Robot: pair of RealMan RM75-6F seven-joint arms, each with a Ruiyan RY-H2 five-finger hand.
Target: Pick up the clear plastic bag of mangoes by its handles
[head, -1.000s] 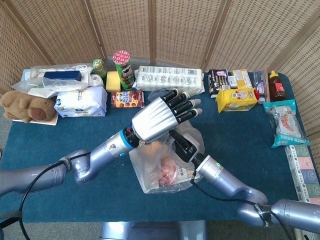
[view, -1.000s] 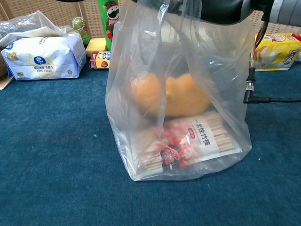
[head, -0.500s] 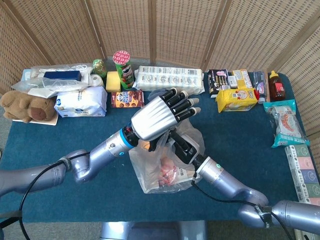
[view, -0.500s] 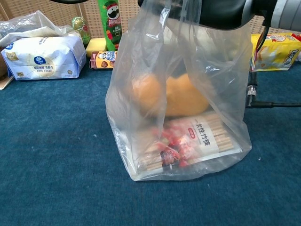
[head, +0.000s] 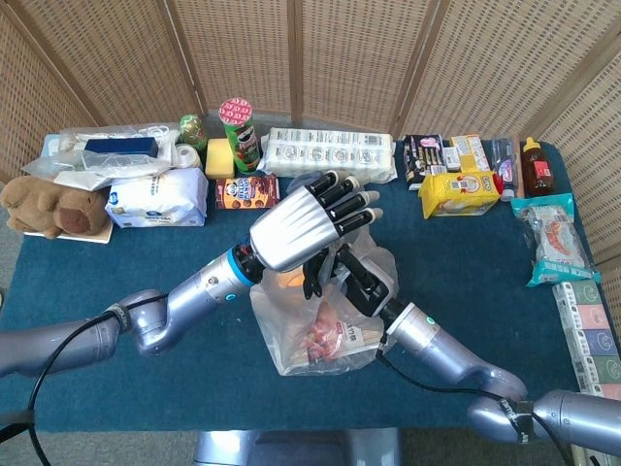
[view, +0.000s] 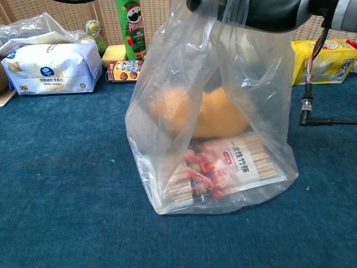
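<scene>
The clear plastic bag point(view: 167, 84) stands on the blue table cloth, holding orange mangoes point(view: 215, 114) and a packet of bamboo chopsticks point(view: 234, 164). My right hand point(head: 357, 275), dark, grips the gathered top of the bag; in the chest view the right hand point(view: 268, 12) sits at the upper edge with the plastic hanging taut from it. My left hand point(head: 296, 231) hovers over the bag's mouth, silver back up, fingers point(head: 344, 197) stretched and spread, thumb pointing down beside the plastic. The bag point(head: 315, 335) bottom rests on the table.
Along the back stand a Pringles can point(head: 240, 134), tissue pack point(head: 155, 199), biscuit box point(head: 247, 191), long white package point(head: 330, 150), yellow pack point(head: 458, 192) and a teddy bear point(head: 49, 209). A black cable point(view: 329, 120) lies right of the bag.
The bag's top has stayed at about the same height while its bottom stays on the table. My right hand moved slightly right; my left hand shifted a little left, fingers still spread.
</scene>
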